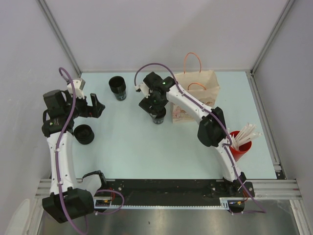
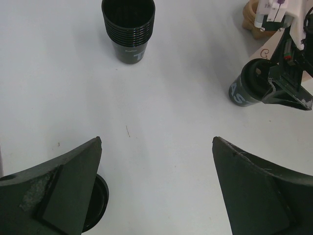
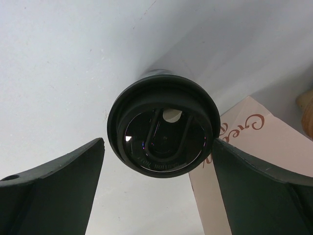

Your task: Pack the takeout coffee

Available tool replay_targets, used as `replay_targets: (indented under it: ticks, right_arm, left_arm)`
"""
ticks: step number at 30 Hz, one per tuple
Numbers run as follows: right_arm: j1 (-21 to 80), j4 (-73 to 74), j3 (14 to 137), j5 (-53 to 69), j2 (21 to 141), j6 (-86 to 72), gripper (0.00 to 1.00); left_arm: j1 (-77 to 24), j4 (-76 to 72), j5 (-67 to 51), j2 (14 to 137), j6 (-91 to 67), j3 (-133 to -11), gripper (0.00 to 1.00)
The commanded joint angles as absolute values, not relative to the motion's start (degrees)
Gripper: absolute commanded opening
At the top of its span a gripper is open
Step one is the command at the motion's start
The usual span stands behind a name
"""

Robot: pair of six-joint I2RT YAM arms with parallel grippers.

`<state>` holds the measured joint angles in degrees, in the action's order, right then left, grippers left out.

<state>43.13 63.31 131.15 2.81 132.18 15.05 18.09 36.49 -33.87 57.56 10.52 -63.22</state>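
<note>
Red straw cup (image 1: 239,148) sits near-right of the lidded coffee cup (image 2: 243,90), lid stack (image 1: 84,134) near-left. Left gripper (image 2: 156,142) is left of the cup, fingers spread, empty. Right gripper (image 3: 157,147) is over the cup, fingers wide either side of the lid, not clamping. Paper bag (image 1: 199,87) is behind-right, cup stack (image 1: 117,88) behind-left.

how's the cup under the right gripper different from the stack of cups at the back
The lidded cup wears a black lid; the cup stack is open-topped. The lidded cup is a single cup; the cup stack is several nested cups, rims showing. The lidded cup sits below the open right gripper; the cup stack stands alone with nothing over it. Both are black, upright, with pale lettering on the side.
</note>
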Motion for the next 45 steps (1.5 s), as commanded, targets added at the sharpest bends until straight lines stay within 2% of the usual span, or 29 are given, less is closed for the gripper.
replay_targets:
  ticks: [1,12,16,27,32,45]
  right_arm:
    - [43.33,62.23,133.86,2.02,133.42,14.33,0.94]
    - [43.5,62.66,133.86,3.16,132.98,14.33,0.82]
    - [43.68,63.19,133.86,3.25,132.45,14.24,0.89]
    - [43.51,62.93,134.12,2.99,131.31,14.06,0.91]
    - [43.51,62.93,134.12,2.99,130.96,13.97,0.99]
    - [43.42,62.14,134.12,3.43,128.94,13.36,1.0]
  left_arm:
    - [18.63,34.8,-35.25,56.16,9.67,-63.46,1.0]
    - [18.72,34.63,-35.33,56.43,9.75,-63.28,0.99]
    - [18.63,34.63,-35.25,56.34,9.76,-63.37,0.99]
    - [18.63,34.54,-35.42,56.43,9.67,-63.28,0.99]
    - [18.63,34.54,-35.42,56.51,9.67,-63.28,0.99]
    - [18.63,34.63,-35.42,56.51,9.58,-63.46,0.99]
